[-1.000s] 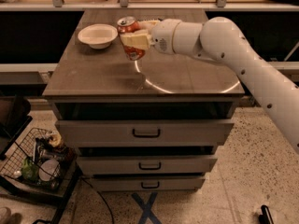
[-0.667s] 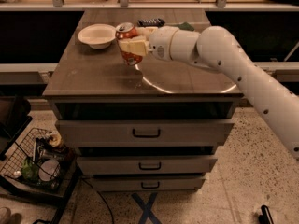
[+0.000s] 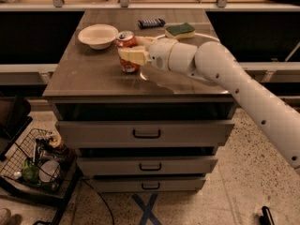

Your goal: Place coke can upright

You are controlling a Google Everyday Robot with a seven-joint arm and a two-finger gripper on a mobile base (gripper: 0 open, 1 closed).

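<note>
Camera view: jaws clasp can [image 3: 127, 41] (upright).

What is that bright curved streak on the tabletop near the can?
Camera view: that is glare, light reflecting off the glossy tabletop in an arc under the arm; the claw grips the coke can, and the arm casts a soft shadow beneath.
</note>
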